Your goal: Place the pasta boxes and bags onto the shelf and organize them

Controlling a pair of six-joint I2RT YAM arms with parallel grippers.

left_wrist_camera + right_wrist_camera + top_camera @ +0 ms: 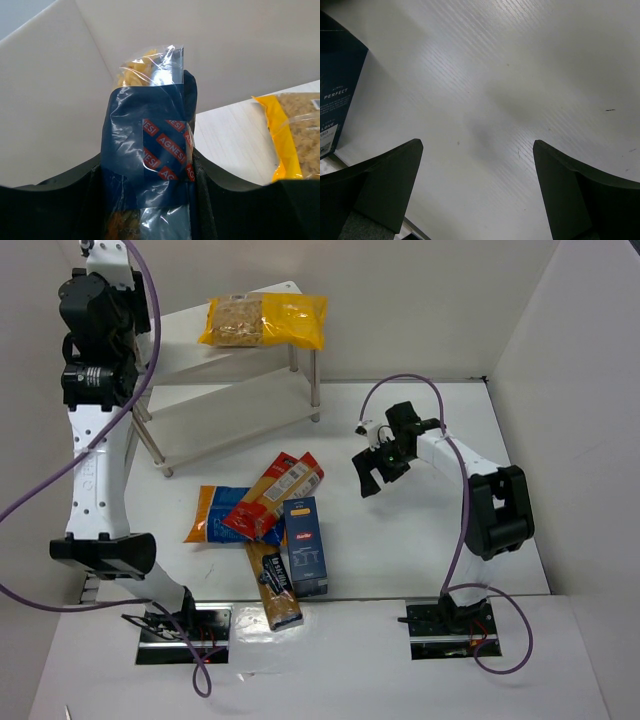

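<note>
Left wrist view only: the left gripper point(147, 170) is clamped on the clear bag point(150, 125). A finger presses each side of its dark blue label. Red "AGNESI" tape runs across the pack.
Overhead view only: the pile on the table point(400, 530), off to the right gripper's point(372, 475) left.
Right wrist view only: the right gripper point(477, 150) has its jaws spread wide with bare table point(520, 75) between them. A corner of the dark blue box point(337, 85) sits outside the left finger.
Both left-side views: the yellow bag point(265, 320) lies on the top board of the shelf point(180, 325). From the wrist, that yellow bag point(292, 135) is right of the jaws, on the shelf board point(230, 135).
Hidden or cut off: in the overhead view the left arm's own wrist mostly hides its jaws and the clear bag. The bag's lower end is lost between the fingers. The orange-and-blue bag point(215, 512) is partly under the red-orange box point(272, 495). The tan-and-dark box point(275, 585) is partly under the dark blue box point(305, 545).
Clear bag axis: lengthwise out from the jaws, clear sealed end pointing away from the wrist.
Yellow bag axis: along the board, left to right, clear end at left.
Dark blue box axis: near to far.
Red-orange box axis: diagonal, far end toward the right gripper.
Tan-and-dark box axis: near to far, slightly slanted.
</note>
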